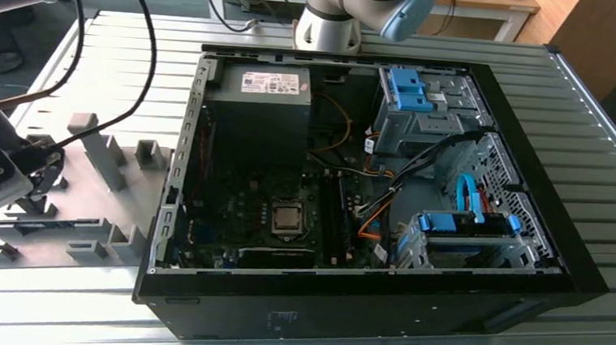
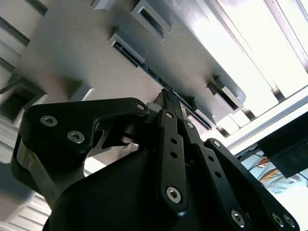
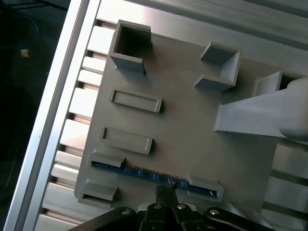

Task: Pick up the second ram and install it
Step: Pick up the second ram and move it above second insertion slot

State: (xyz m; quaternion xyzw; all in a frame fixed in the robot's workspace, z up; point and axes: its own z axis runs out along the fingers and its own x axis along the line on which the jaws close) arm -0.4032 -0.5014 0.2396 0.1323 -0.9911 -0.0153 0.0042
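A slatted metal table (image 1: 600, 120) bears a computer case (image 1: 363, 311) and fixture plate (image 1: 78, 203).

Matt gray plastic on ribbed bare metal, black hardware over it.
Fixture plate (image 3: 183, 130): matt gray plastic, faintly grainy. Second ram (image 3: 139, 172): dark blue circuit board, smooth, tiny bright specks. Tool (image 3: 166, 190): black, smooth, semi-gloss, w/ bright steel screw heads (image 2: 174, 194). Tabletop (image 1: 585, 102): ribbed silvery metal, brushed, glare in spots. PC case (image 1: 363, 311): black sheet metal, matt.

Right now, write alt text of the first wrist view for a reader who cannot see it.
The gripper sits at the second ram, a dark strip held between end brackets of a gray fixture plate. The plate lies on a slatted table.
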